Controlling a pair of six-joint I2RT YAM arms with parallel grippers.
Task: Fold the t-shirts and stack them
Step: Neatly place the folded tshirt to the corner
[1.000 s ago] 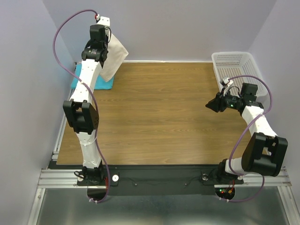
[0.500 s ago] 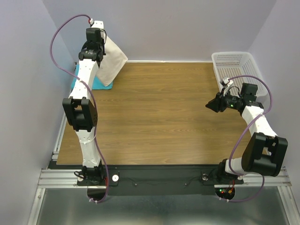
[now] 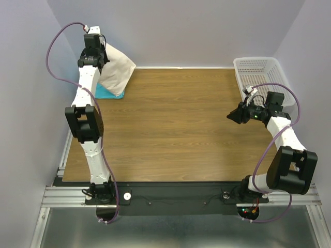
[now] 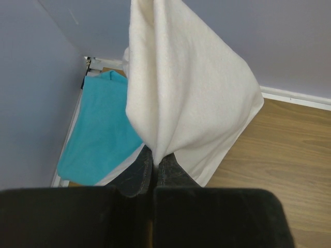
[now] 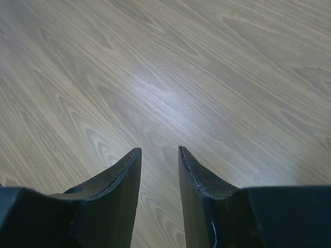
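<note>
Holding the cream-white t-shirt (image 4: 191, 98) aloft by one pinch of cloth, clamped tight in the left jaws.
Raised like this, I'd guess, so it hangs clear of the surface (image 3: 176, 129) before being laid down; it droops beyond the jaws in a soft, creased cone. The turquoise-blue t-shirt (image 4: 101, 129) lies flat beneath, left of those jaws. The right jaws hover well apart, narrowly parted, gripping nothing.

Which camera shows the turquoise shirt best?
The left wrist view: the turquoise shirt lies flat in the far corner, partly hidden behind the hanging cream shirt. The top external view shows only a sliver of it beside the left arm; the right wrist view shows only the table.
</note>
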